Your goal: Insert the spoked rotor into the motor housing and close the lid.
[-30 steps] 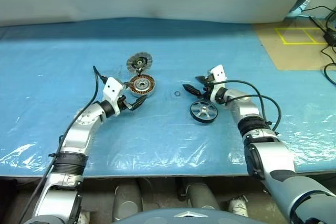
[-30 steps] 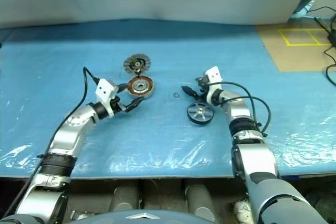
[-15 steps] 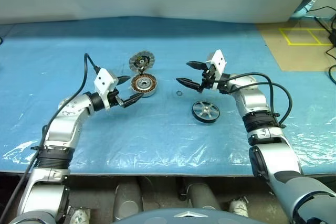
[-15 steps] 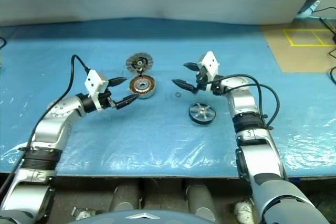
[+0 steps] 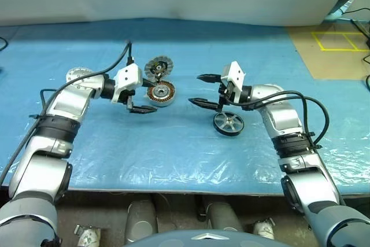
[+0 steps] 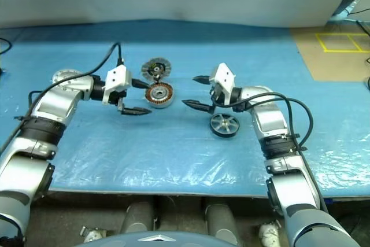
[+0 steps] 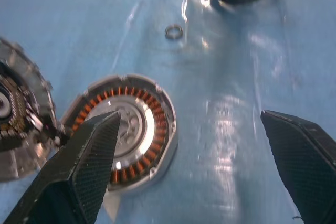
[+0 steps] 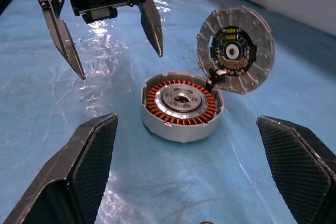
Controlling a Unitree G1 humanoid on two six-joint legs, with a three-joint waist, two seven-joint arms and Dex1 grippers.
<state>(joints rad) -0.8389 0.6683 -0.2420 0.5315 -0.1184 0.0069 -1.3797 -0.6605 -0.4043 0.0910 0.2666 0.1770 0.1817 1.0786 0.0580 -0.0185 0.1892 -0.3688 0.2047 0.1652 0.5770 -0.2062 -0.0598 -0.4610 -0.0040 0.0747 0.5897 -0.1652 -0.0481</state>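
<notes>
Spoked rotor: black-rimmed wheel, silver spokes, flat on the blue-sheeted table, apart from the round copper-wound motor housing.
Ribbed silver lid: propped against the housing's far side.
Small washer ring: between housing and rotor.
Left gripper, right gripper: fingers wide open, empty.
Risk: a rim-edge pinch could flip the rotor; reaching may topple the lid.

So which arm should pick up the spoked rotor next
Right. The right end effector hangs open just beside the spoked rotor, while the left end effector is over by the motor housing, across the blue sheet.
</notes>
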